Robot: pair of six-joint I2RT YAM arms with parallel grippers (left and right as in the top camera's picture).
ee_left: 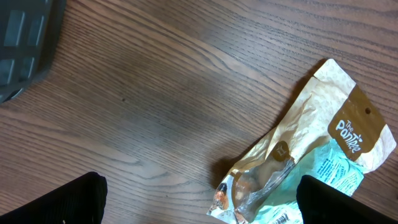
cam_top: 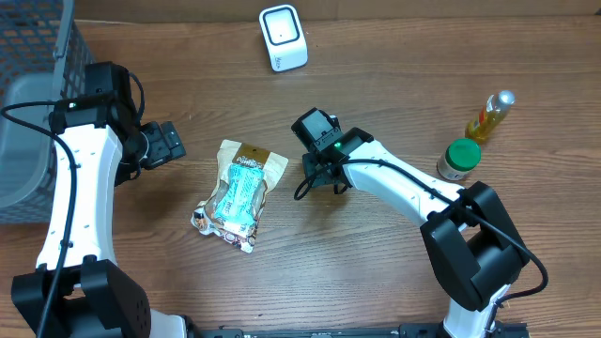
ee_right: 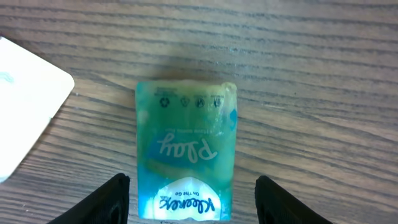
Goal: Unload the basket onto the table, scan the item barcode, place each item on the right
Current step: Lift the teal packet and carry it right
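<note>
Glossy teal tissue pack (ee_right: 185,155), crinkled snack pouch (cam_top: 239,192)

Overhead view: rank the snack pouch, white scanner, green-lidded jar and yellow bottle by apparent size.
1. snack pouch
2. white scanner
3. green-lidded jar and yellow bottle: too alike to rank; the jar looks wider, the bottle longer.

Cannot find the teal soft-plastic tissue packet (ee_right: 186,143) from overhead, probably covered by the right arm (cam_top: 404,183). In the right wrist view, shows its lower end just above the bottom edge; small print above the logo unreadable. Shows only a corner of the snack pouch. Crops the tan-and-teal crinkled snack pouch (ee_left: 311,155) at the bottom in the left wrist view.
</note>
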